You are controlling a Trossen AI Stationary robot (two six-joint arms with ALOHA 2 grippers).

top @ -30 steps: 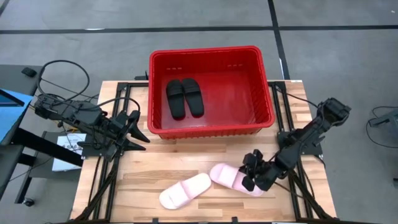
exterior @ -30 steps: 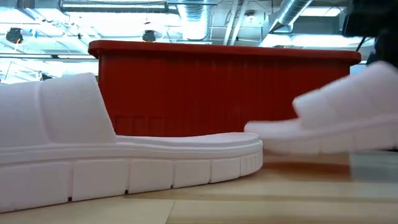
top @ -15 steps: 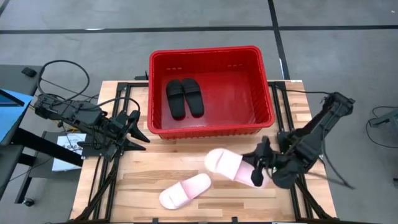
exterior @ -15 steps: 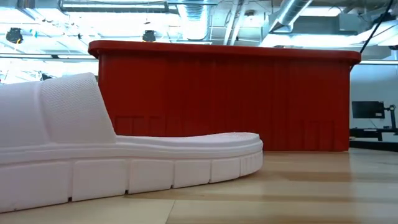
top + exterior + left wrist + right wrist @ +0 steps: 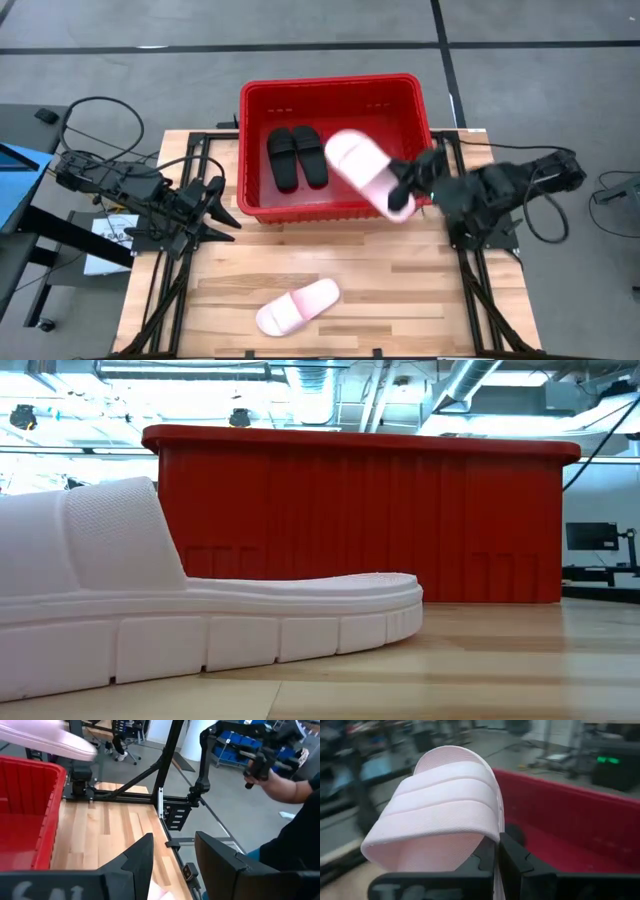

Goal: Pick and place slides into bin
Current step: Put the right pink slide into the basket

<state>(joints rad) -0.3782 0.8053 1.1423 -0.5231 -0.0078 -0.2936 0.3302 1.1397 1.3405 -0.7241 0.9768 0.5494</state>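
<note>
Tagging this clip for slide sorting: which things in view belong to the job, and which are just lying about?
Belongs to the job:
- red bin
- two black slides inside the bin
- pink slide held over the bin by the right hand
- pink slide on the table

Just lying about:
- paper sheet beside the idle left hand
- black cables

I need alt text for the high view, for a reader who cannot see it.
The right tool holds a pale pink slide over the red bin, where two black slides lie. Another pink slide lies on the wooden table; the left tool waits beside the bin.
</note>
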